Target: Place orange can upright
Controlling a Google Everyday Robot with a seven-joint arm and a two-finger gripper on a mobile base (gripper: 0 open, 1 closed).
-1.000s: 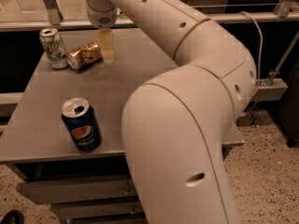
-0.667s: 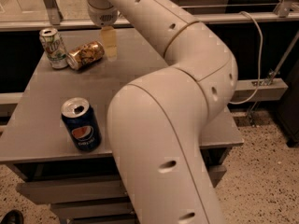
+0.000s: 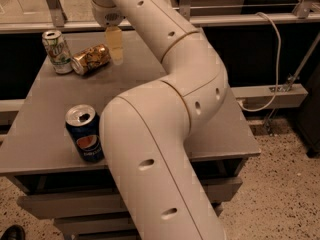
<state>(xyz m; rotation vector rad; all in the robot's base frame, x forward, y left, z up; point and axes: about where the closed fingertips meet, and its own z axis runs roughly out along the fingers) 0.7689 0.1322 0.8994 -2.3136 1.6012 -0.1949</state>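
Bronze-orange, your orange can (image 3: 91, 59) lies on its side at the table's (image 3: 45, 109) far left, the gripper (image 3: 115, 46) just beside it, open or closed you cannot tell, so the uprighting is yet to do.

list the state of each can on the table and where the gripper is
orange can: lying on its side at the far end of the table
white-and-green can: upright, right beside the orange can
blue can: upright, top open, near the front edge
gripper: pointing down beside the orange can's other end, not lifting it
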